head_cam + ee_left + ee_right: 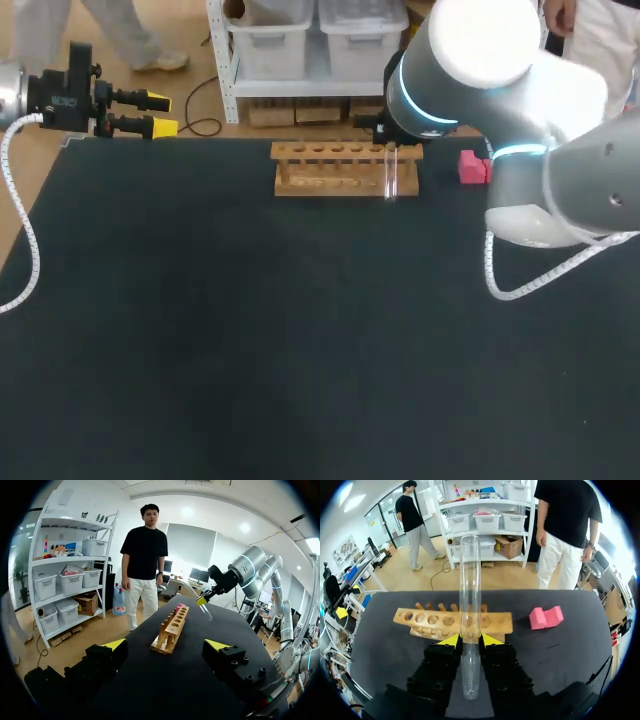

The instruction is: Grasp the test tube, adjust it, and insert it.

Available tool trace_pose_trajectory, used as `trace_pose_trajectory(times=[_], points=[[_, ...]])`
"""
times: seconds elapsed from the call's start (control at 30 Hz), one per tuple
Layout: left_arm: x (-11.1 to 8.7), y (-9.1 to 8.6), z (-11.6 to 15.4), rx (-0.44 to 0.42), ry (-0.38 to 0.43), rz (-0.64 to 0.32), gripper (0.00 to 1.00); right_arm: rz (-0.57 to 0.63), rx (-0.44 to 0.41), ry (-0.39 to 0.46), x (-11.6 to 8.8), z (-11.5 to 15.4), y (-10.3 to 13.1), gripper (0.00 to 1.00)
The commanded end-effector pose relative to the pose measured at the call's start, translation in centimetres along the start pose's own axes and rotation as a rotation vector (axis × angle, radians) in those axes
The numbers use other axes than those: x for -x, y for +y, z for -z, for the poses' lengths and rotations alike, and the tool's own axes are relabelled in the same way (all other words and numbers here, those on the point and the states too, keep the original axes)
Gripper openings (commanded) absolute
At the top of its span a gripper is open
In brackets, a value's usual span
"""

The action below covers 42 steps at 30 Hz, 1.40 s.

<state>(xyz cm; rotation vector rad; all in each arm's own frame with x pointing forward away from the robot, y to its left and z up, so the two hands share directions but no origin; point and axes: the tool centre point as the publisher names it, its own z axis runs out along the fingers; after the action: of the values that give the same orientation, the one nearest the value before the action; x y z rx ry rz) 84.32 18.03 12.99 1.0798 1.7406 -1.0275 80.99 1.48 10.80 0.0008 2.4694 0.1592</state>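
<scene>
Insertion seems the step in hand: the right hand (469,641) pinches the test tube (469,580) between both tips, over the end of the rack (430,621) nearest the pink block (546,617). Square the tube above one hole, then lower slowly. Meanwhile the left hand (150,113) hangs wide open, well apart.

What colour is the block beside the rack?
The block is pink, clearest in the right wrist view.

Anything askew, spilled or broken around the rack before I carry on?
Nothing stands out. The test tube looks whole, clamped in the right claw near the wooden rack, which sits flat. A pink block lies beside the rack's end, apart from it. The left claw hangs open at the table's far corner.
</scene>
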Motion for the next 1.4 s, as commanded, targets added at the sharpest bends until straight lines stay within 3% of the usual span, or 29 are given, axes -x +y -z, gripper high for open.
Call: trace_pose_trajectory(times=[0.03,0.33,0.57,0.77,1.4], points=[[-0.1,0.1,0.0,-0.001,-0.003,-0.003,1.00,0.013,0.010,-0.333,0.1,1.3,-0.9,0.00],[-0.1,0.1,0.0,-0.001,-0.003,-0.003,1.00,0.034,0.043,-0.490,2.7,1.2,-1.7,0.00],[-0.1,0.1,0.0,-0.001,-0.003,-0.003,1.00,0.054,0.085,-0.545,3.9,0.9,-1.7,0.00],[-0.1,0.1,0.0,-0.001,-0.003,-0.003,1.00,0.035,0.150,-0.529,4.0,0.5,-1.5,0.00],[-0.1,0.1,0.0,-0.001,-0.003,-0.003,1.00,0.035,0.150,-0.529,4.0,0.5,-1.5,0.00]])
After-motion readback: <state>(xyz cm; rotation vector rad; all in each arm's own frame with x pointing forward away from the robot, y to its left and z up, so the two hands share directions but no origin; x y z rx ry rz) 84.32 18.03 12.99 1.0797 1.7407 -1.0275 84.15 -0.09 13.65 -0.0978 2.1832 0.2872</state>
